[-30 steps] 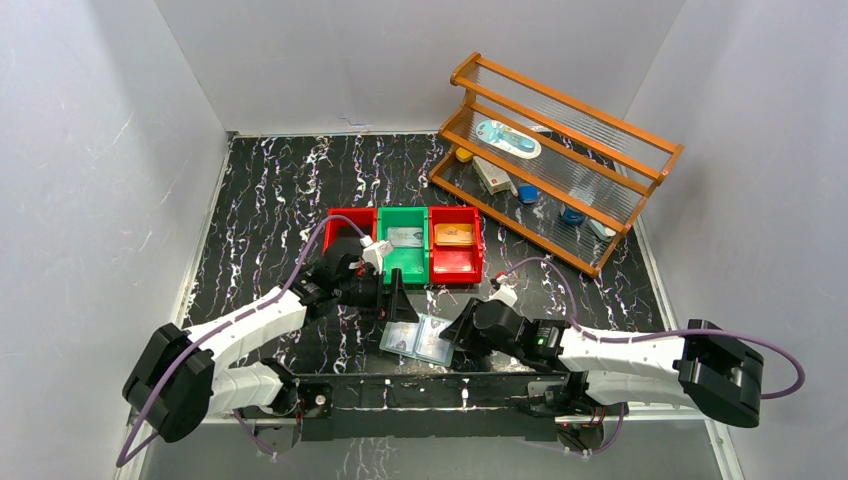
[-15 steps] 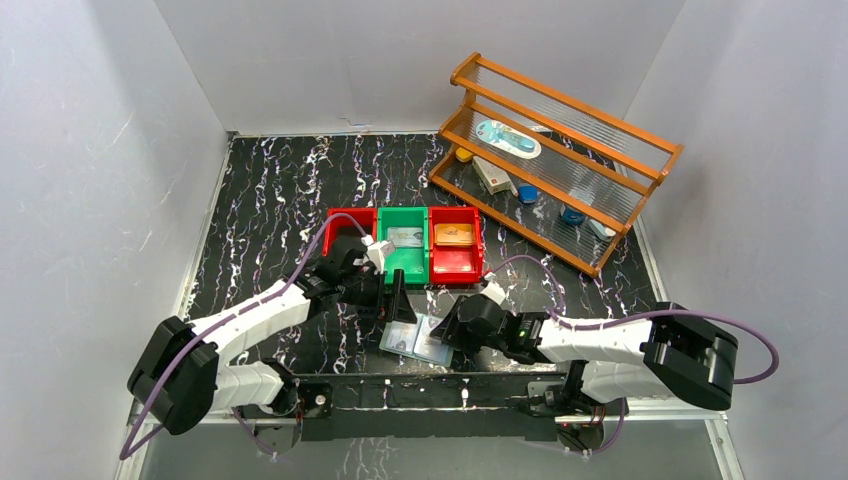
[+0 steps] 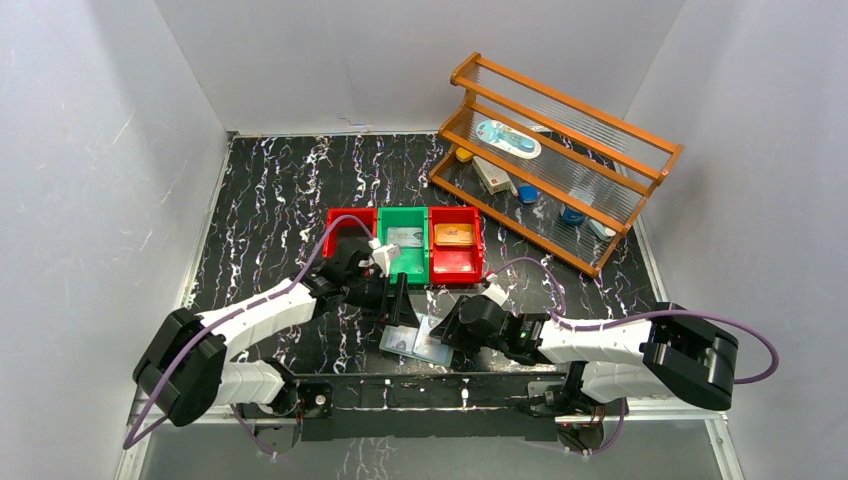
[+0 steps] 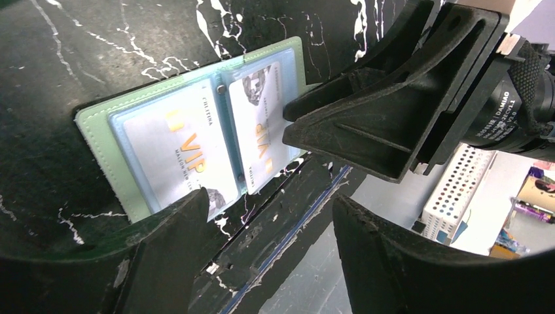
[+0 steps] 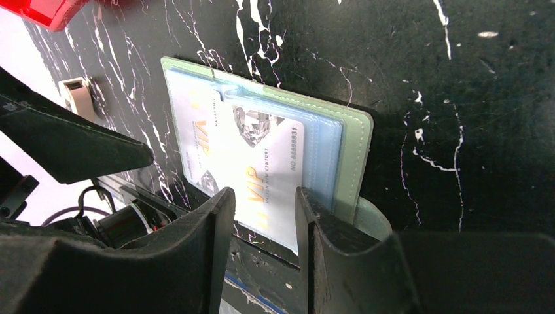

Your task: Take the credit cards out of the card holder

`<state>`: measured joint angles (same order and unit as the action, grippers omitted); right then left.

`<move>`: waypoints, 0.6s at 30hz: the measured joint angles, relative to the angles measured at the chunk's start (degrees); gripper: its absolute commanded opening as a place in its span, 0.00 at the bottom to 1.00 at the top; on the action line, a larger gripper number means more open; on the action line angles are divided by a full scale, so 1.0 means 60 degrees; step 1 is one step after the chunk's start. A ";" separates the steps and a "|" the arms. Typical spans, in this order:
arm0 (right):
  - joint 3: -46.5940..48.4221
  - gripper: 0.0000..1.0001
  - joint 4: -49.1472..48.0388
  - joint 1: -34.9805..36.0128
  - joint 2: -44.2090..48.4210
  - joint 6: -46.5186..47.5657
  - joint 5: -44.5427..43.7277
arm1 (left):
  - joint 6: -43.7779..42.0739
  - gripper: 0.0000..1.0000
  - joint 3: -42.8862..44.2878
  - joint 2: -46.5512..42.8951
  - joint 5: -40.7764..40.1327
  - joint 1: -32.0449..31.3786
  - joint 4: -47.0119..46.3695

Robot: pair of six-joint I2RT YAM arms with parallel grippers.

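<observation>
The right end effector (image 5: 264, 196), half open and gripping nothing, straddles a white VIP credit card (image 5: 262, 157) in the open card holder (image 5: 357, 154). The left end effector (image 4: 268, 206) hovers wide open opposite, crowding it. Both are at the counter's (image 3: 270, 190) near edge, with the red and green bins (image 3: 403, 262) just behind.

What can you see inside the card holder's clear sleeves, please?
Two pale cards with gold VIP lettering, one in each facing sleeve of the open card holder. The right gripper covers part of one; anything tucked behind them is hidden.

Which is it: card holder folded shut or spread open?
Spread open: the card holder lies flat, both inner halves face up, VIP cards showing inside.
</observation>
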<state>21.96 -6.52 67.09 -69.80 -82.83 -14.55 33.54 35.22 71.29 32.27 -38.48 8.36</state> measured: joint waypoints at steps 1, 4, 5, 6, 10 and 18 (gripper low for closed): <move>-0.0011 0.49 -0.0015 0.0000 0.0004 -0.0029 -0.0004 | 0.0025 0.65 -0.0011 0.0058 0.0033 -0.0055 -0.0095; -0.0018 0.49 -0.0015 0.0000 0.0011 -0.0127 -0.0015 | 0.0142 0.62 -0.0044 0.0284 0.0087 -0.0251 -0.0415; -0.0018 0.49 -0.0011 0.0000 0.0015 -0.0157 -0.0018 | 0.0178 0.61 -0.0058 0.0401 0.0106 -0.0306 -0.0510; -0.0022 0.49 -0.0011 0.0000 0.0018 -0.0171 -0.0022 | 0.0204 0.59 -0.0073 0.0506 0.0113 -0.0342 -0.0597; -0.0288 0.49 -0.0284 0.0000 0.0157 -0.0317 -0.0044 | 0.0437 0.54 -0.0215 0.1038 0.0135 -0.0510 -0.1060; -0.0444 0.49 -0.0441 0.0000 0.0255 -0.0492 -0.0062 | 0.0849 0.46 -0.0426 0.1708 0.0098 -0.0648 -0.1891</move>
<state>19.29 -9.17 67.09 -68.27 -85.78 -14.92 38.63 32.67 81.54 32.86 -42.37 -2.98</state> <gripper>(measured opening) 0.483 0.502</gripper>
